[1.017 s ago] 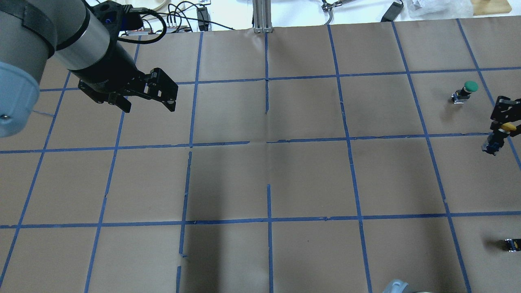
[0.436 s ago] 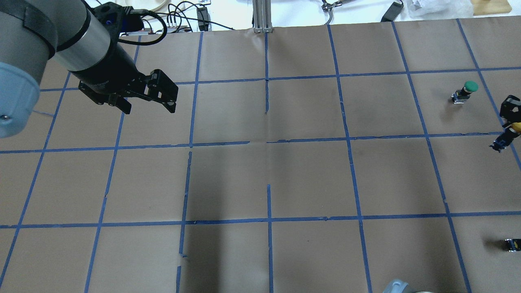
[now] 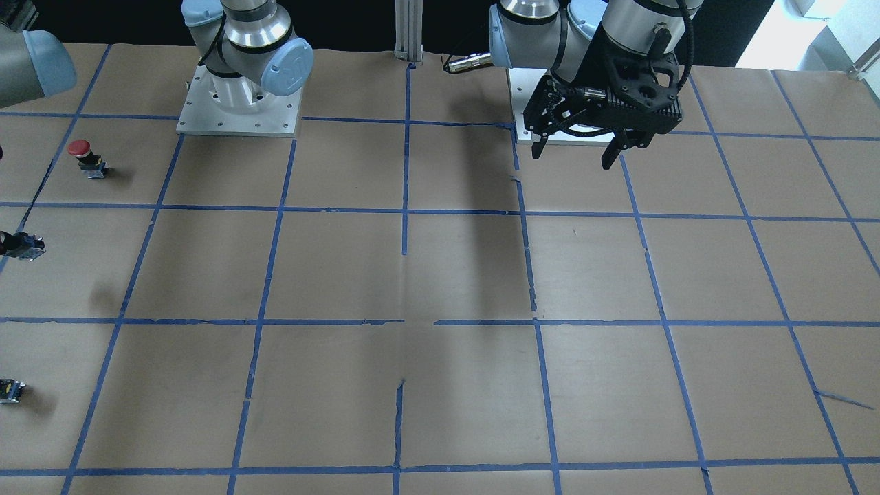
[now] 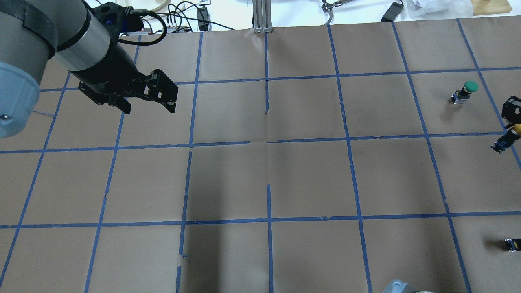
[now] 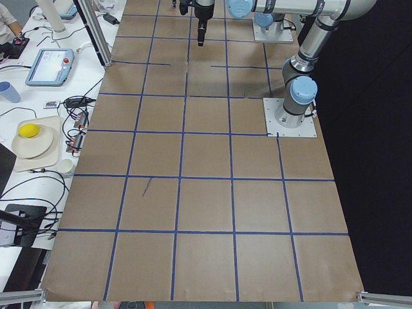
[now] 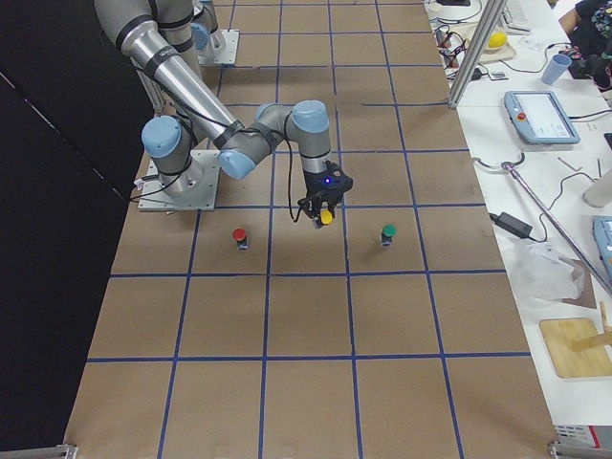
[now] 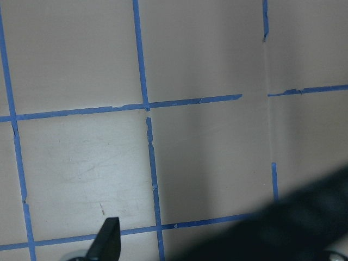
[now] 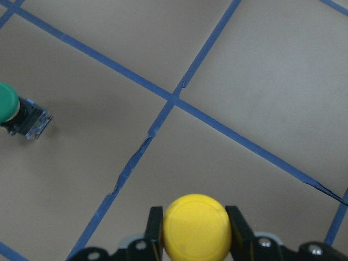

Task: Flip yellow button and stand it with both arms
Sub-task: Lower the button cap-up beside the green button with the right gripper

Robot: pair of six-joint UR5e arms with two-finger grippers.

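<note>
Holding hand: the right gripper [image 6: 318, 207] is pressed onto the yellow button [image 8: 194, 227], with one finger [image 8: 155, 228] set against each side of the round cap.
Button in that hand: the cap is turned toward the wrist camera, and the dark switch body is carried beyond the fingertips, seemingly clear of the table [image 4: 309, 179].
Nearest to that hand: a green button [image 8: 8, 103] is seen on the paper to one side of it and a red button [image 6: 239, 235] to the other, both apart from the fingers.
Farther from that hand: no other piece is seen on the paper.
Other hand: the left gripper [image 4: 148, 106] is held spread and empty above the paper, well apart from the right gripper, at the opposite side of the table.
</note>
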